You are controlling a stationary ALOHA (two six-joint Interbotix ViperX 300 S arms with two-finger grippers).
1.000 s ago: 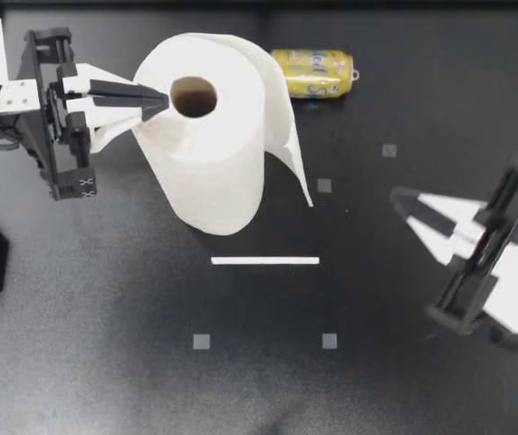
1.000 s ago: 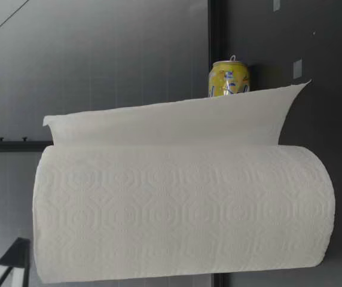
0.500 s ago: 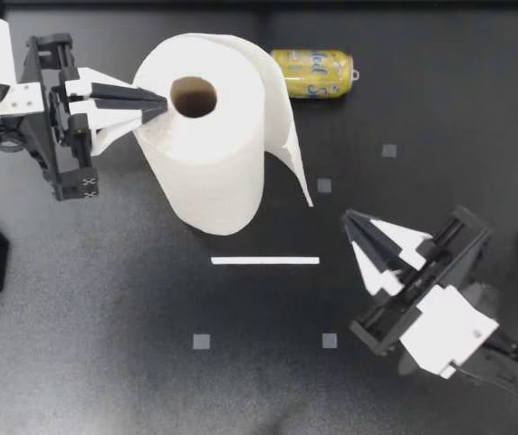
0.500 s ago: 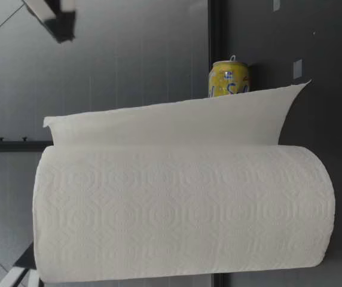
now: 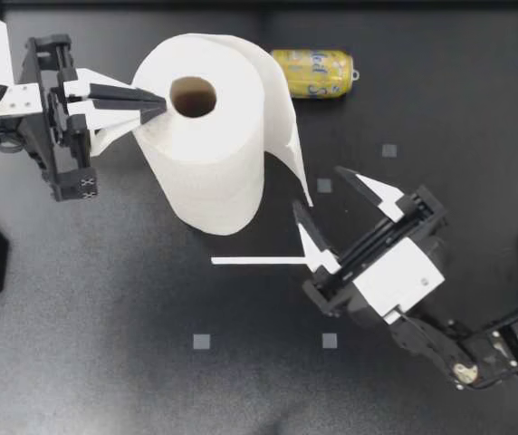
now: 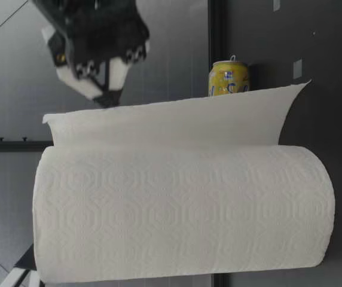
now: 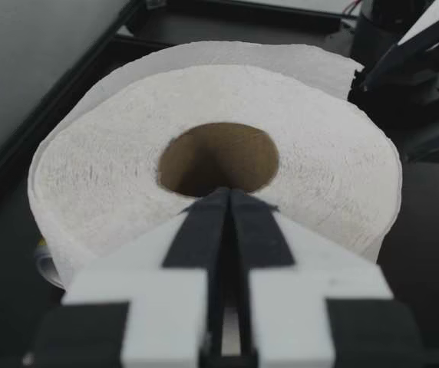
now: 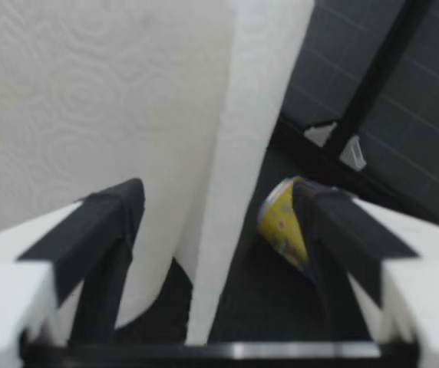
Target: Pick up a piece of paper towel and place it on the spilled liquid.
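Embossed soft paper towel roll [image 5: 209,136], glossy metal can [image 5: 313,72], matt table [image 5: 105,317]

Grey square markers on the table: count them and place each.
4. One marker just ahead of my right gripper, one farther right, two past the white strip, away from the roll. The roll may hide others.
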